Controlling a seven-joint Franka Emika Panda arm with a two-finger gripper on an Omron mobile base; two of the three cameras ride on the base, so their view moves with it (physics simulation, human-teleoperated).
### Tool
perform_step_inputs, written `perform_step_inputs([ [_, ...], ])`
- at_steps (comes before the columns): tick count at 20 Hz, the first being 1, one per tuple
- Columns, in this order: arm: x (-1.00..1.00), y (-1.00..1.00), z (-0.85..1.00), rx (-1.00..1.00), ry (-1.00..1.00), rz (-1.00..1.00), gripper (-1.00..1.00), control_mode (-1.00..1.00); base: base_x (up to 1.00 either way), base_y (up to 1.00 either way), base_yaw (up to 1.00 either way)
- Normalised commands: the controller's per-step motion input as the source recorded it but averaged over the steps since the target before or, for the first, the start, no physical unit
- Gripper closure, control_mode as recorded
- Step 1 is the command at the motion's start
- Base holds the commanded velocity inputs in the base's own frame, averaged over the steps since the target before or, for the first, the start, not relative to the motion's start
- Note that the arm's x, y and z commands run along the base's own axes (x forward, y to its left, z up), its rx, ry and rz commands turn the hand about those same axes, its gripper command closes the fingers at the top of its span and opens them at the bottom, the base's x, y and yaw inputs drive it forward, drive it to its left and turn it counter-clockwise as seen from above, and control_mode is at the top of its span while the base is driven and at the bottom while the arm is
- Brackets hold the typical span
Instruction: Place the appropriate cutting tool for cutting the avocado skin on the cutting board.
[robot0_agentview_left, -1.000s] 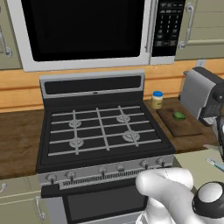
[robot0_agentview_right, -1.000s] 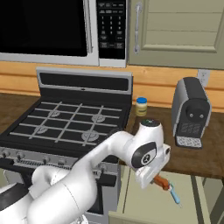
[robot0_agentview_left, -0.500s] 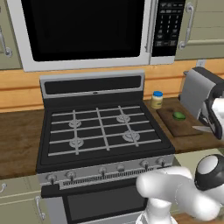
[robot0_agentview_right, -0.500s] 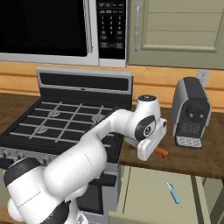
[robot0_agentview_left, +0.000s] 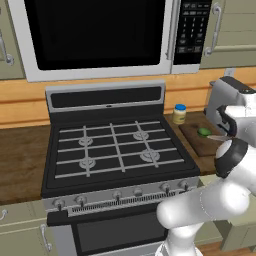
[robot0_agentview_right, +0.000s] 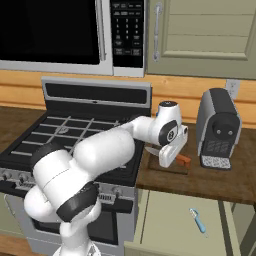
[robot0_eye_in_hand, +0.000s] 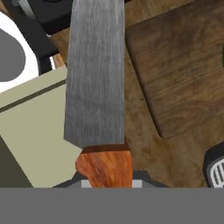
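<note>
Over the table's near edge, the pincer holds the knife by its orange-red handle. Its long axis points away from the hand, alongside the cutting board, which lies just beside the blade. On the board rests the avocado, between stove and coffee machine.

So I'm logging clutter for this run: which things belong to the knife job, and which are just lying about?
Job:
- knife, in the gripper
- cutting board
- avocado, on the board

Lying about:
- blue-handled utensil
- coffee machine
- small jar
- stove
- microwave
</note>
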Motion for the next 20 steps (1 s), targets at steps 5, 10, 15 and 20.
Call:
perform_step_inputs([
  [5, 0.59, 0.00, -0.39, 0.00, 0.00, 0.02, 1.00, -1.00, 0.00, 0.00, 0.00],
  [10, 0.54, 0.00, -0.42, 0.00, 0.00, 0.02, 1.00, -1.00, 0.00, 0.00, 0.00],
  [15, 0.37, 0.00, -0.50, 0.00, 0.00, 0.02, 1.00, -1.00, 0.00, 0.00, 0.00],
  [20, 0.37, 0.00, -0.31, 0.00, 0.00, 0.02, 1.00, -1.00, 0.00, 0.00, 0.00],
])
